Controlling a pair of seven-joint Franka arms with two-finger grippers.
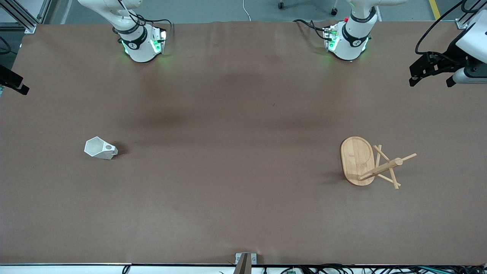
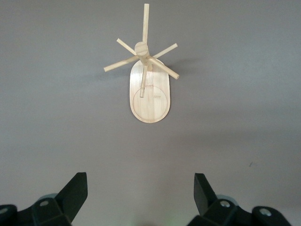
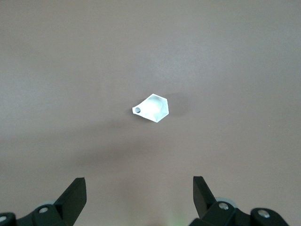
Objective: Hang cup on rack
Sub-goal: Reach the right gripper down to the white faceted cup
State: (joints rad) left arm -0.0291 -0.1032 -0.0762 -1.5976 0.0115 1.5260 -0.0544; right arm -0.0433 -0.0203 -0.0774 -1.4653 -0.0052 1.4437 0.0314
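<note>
The white faceted cup (image 1: 99,148) rests on the brown table toward the right arm's end, its small handle with a round hole turned toward the table's middle. It also shows in the right wrist view (image 3: 154,108), mouth visible from above. My right gripper (image 3: 139,193) is open and empty, high over the table and apart from the cup; only a black part of it (image 1: 15,84) shows in the front view. The bamboo rack (image 1: 357,160) stands toward the left arm's end and shows in the left wrist view (image 2: 148,94). My left gripper (image 1: 432,80) (image 2: 141,193) is open and empty, high over that end.
The brown table (image 1: 236,182) is bare around the cup and the rack. The arms' bases (image 1: 140,43) (image 1: 348,40) stand along its edge farthest from the front camera. A small metal bracket (image 1: 245,260) sits at the nearest edge.
</note>
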